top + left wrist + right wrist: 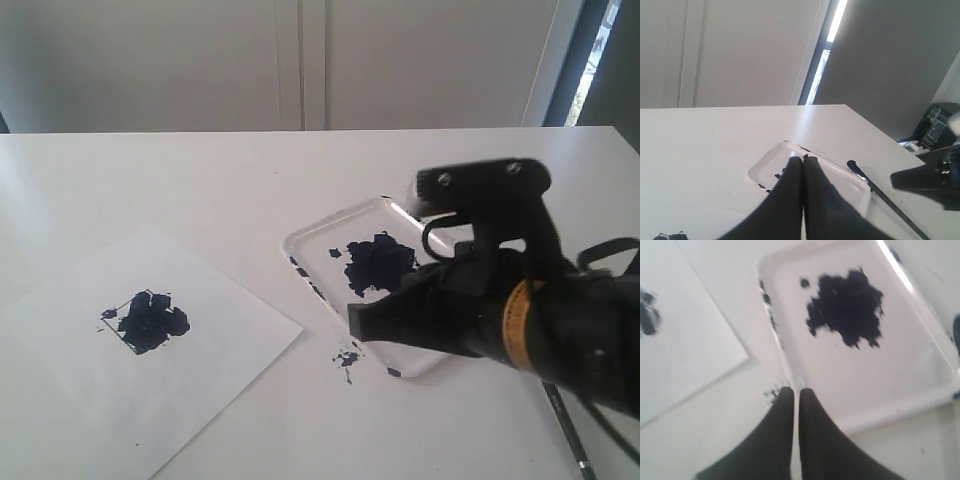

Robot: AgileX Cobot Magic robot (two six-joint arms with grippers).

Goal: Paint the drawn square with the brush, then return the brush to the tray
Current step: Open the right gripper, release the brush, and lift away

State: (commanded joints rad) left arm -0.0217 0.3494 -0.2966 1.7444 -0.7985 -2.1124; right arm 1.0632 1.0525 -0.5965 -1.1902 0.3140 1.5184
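Note:
The drawn square (148, 320) on the paper sheet is smeared with dark blue paint. The tray (300, 245) lies mid-table with a blue paint blotch (378, 263) in it. The brush (880, 192) lies on the table beside the tray, outside its rim, bristles (852, 165) pointing away; part of its handle (565, 430) shows at the lower right. My right gripper (357, 320) hovers over the tray's near corner, shut and empty (793, 390). My left gripper (802, 158) is shut with nothing in it, pointing at the tray (757, 172); it is out of the exterior view.
A white paper sheet (120, 390) lies flat at the left front. Blue paint specks (347, 357) mark the table by the tray's near corner. The right arm's black body (560, 320) fills the lower right. A wall stands behind the table.

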